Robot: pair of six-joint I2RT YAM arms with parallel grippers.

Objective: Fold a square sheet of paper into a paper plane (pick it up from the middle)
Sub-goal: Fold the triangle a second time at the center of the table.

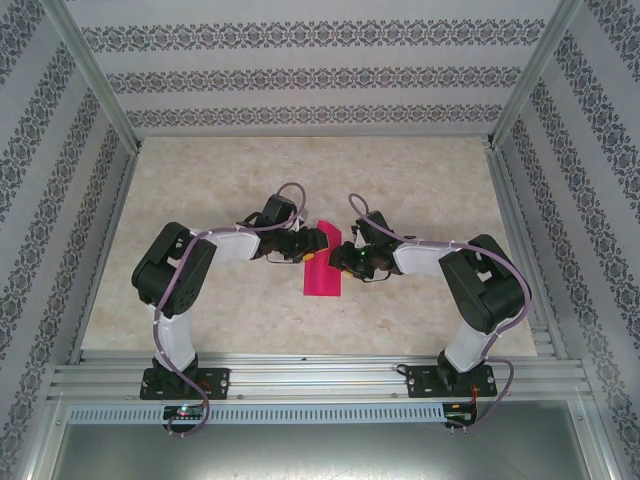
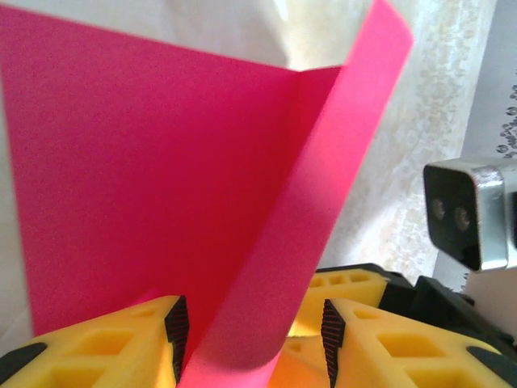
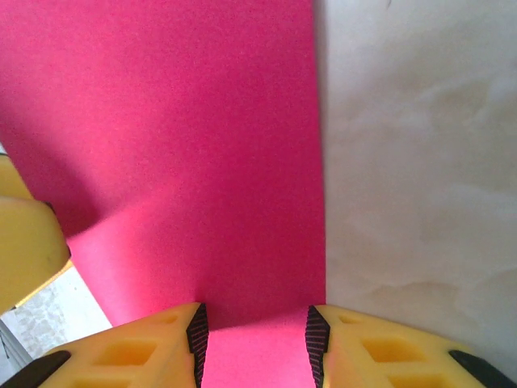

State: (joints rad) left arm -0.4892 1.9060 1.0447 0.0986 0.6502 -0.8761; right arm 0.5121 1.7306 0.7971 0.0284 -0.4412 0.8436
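Square sheet of paper [image 1: 322, 268]: one, magenta-pink, at the middle of the table [image 1: 420, 190], between the two grippers. From above it reads as a narrow upright strip rather than a full square. Left wrist view: one part of the sheet [image 2: 153, 186] lies broad and flat, and one flap rises from a crease and bends over toward the camera. Right wrist view: the sheet [image 3: 178, 145] lies flat on the marbled tabletop [image 3: 420, 162], with one long straight edge on its right side.

Arms: two, both reaching in to the sheet from opposite sides.

Left gripper [image 1: 312, 243]: two yellow fingers, jaws partly apart. The raised flap runs down between them [image 2: 250, 343], close to the left pad and clear of the right one. No pinch visible.

Right gripper [image 1: 341, 255]: two yellow fingers, jaws partly apart [image 3: 252, 339], straddling the near end of the sheet, paper visible in the gap between the pads.

One yellow finger of the left gripper [image 3: 24, 242] sits at the sheet's left side in the right wrist view. One silver-cased camera [image 2: 468, 214] shows on the right wrist.
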